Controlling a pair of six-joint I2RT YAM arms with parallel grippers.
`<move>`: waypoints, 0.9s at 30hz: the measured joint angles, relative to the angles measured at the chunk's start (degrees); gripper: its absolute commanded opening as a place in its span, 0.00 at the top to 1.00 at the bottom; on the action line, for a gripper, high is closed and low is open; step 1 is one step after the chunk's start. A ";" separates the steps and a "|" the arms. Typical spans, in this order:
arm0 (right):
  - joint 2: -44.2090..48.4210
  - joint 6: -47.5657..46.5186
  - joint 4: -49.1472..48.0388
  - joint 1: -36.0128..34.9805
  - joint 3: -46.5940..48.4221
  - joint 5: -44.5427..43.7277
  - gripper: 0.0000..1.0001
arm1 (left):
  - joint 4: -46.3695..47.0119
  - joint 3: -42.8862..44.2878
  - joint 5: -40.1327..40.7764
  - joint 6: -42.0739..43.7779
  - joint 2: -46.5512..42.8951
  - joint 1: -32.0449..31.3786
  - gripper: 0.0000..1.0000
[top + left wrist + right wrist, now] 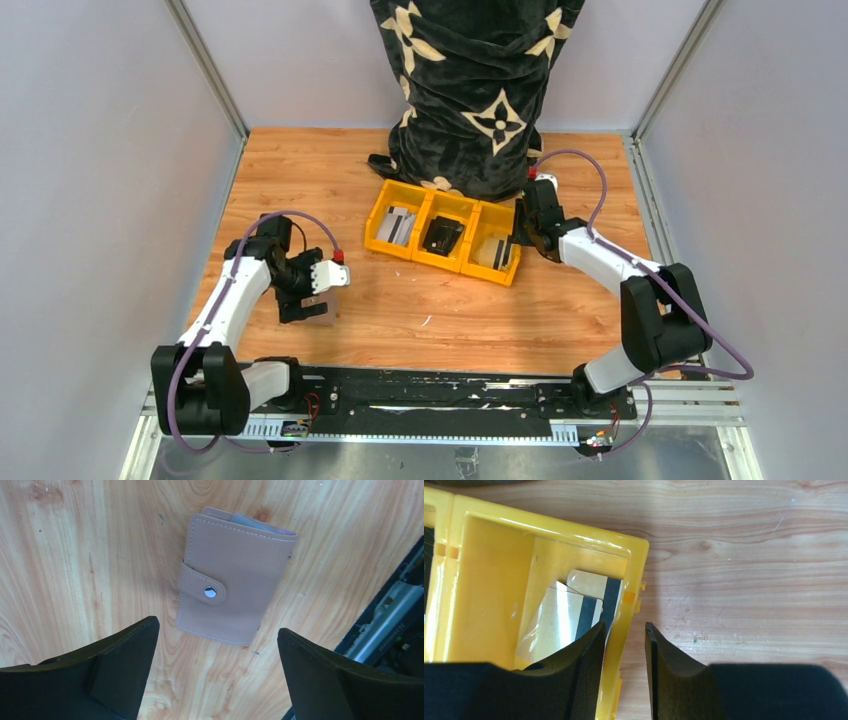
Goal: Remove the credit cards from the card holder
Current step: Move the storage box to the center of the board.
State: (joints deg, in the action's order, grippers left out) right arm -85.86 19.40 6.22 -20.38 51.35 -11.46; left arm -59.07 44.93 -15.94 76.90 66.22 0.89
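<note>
The taupe-brown card holder [235, 575] lies flat on the wooden table, its snap tab [202, 585] fastened. A grey card edge [252, 521] sticks out of its far end. My left gripper [217, 628] is open and empty, hovering just above the holder [322, 311]. Credit cards lie in the yellow tray's right compartment [574, 610] and left compartment [397, 225]. My right gripper [624, 625] is narrowly open and holds nothing. It straddles the tray's right wall [631, 575], one finger inside the compartment over the cards, the other outside.
The yellow three-compartment tray [478, 209] stands at mid-table with a small black item [442, 235] in its middle compartment. A black patterned cloth bag [470, 90] stands right behind it. Grey walls enclose three sides, and a black rail [430, 395] runs along the near edge.
</note>
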 measured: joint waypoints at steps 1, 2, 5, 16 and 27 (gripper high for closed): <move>-0.15 -0.13 0.28 0.46 0.42 0.79 0.67 | 1.07 -0.39 0.02 0.24 0.00 0.00 0.00; -0.24 -0.46 0.42 0.61 0.72 1.05 0.69 | 1.88 -0.79 0.02 0.55 0.00 0.00 0.00; -0.31 -1.90 1.09 1.05 2.03 2.08 0.70 | 3.67 -1.95 0.11 1.18 0.24 0.00 0.00; -0.39 -6.19 1.99 2.40 3.65 5.35 0.45 | 7.43 -3.15 -0.87 4.46 4.42 -2.54 0.00; -2.80 -1.29 2.78 2.75 3.80 7.52 0.60 | 12.92 -6.84 -0.22 5.88 5.18 -3.67 0.01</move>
State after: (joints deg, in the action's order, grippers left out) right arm -88.66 18.11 8.99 -17.63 55.16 -3.95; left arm -46.15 38.09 -16.16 82.78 71.40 -2.79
